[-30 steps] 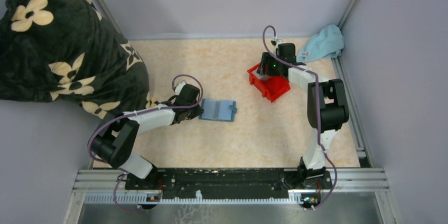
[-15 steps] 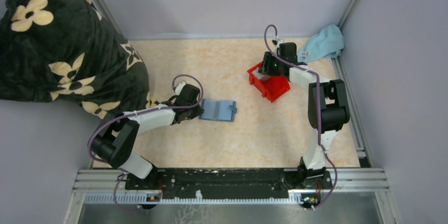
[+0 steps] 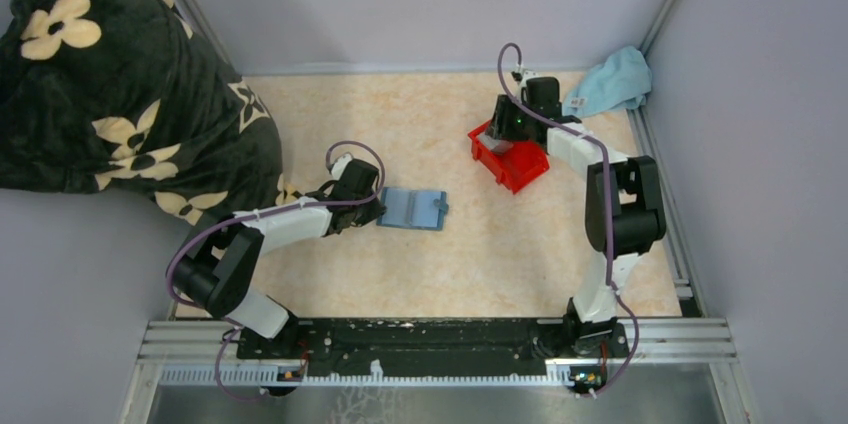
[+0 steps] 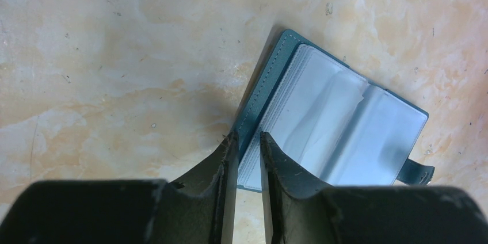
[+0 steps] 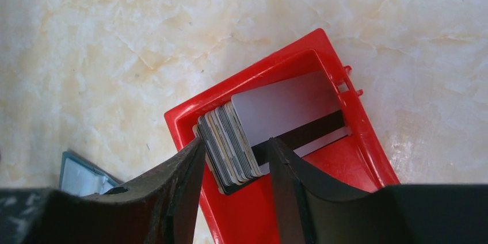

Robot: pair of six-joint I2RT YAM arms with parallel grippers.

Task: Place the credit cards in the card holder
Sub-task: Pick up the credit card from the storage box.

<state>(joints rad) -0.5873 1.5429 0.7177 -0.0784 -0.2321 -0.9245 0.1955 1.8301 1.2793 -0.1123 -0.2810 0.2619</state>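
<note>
The teal card holder [image 3: 412,209] lies open on the table, clear plastic sleeves up [image 4: 339,129]. My left gripper [image 3: 376,206] [image 4: 247,143] is at its left edge, the jaws almost closed with that edge pinched between them. The credit cards [image 5: 230,140] stand as a grey stack of several on edge in a red bin [image 3: 522,170] [image 5: 345,198], with a light card with a dark stripe [image 5: 282,103] leaning behind them. My right gripper [image 3: 508,129] [image 5: 236,152] is open above the bin, one finger on each side of the stack. A corner of the card holder [image 5: 80,176] shows in the right wrist view.
A light blue cloth [image 3: 610,82] lies at the back right corner. A dark flowered blanket [image 3: 110,94] bulges over the left wall. Metal rails run along the right and near edges.
My right wrist has shifted slightly over the red bin. The left arm and the card holder have not moved.
</note>
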